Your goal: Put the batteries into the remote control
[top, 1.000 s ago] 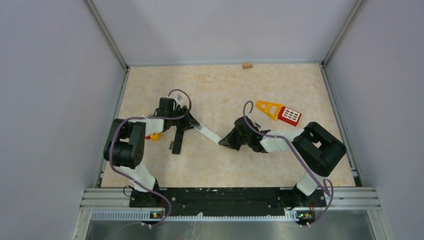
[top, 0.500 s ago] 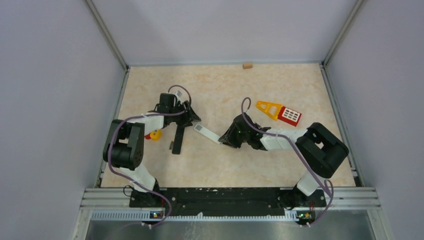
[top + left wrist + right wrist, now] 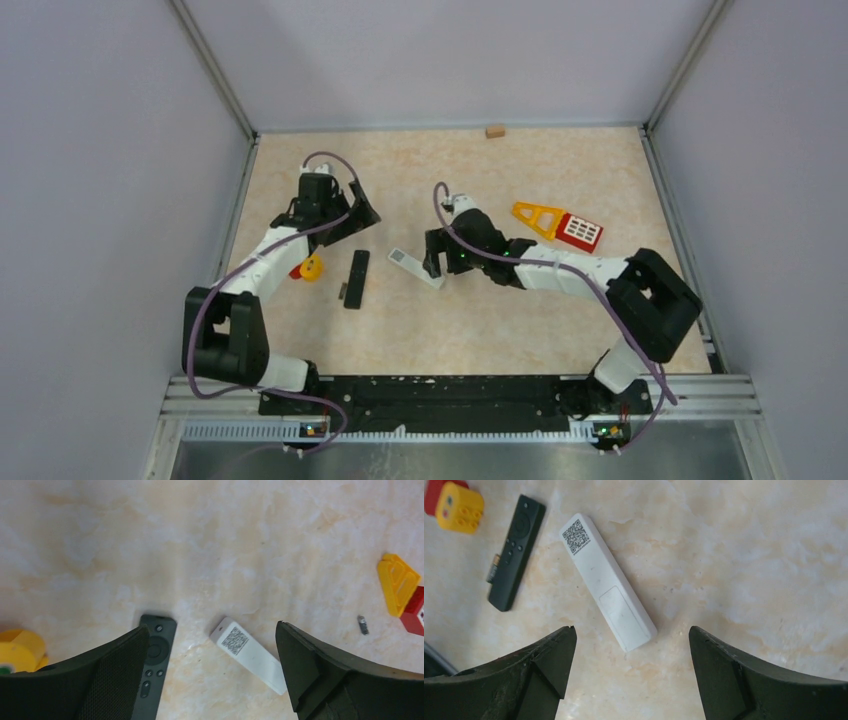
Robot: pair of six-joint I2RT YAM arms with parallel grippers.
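- Both spread and empty: left gripper [image 3: 212,628], and right gripper [image 3: 631,630] over the white remote [image 3: 606,595], mid-worktop.
- The battery [image 3: 363,624] lies toward the right edge by the yellow toy [image 3: 397,582]. It's tiny and round, so a clumsy pinch could send it rolling.

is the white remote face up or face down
Face down: the white remote shows a QR label and battery cover, no buttons.

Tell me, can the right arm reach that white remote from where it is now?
Probably yes. The right gripper hangs open right above the white remote, with nothing lying on it or between them; the black remote lies apart to one side.
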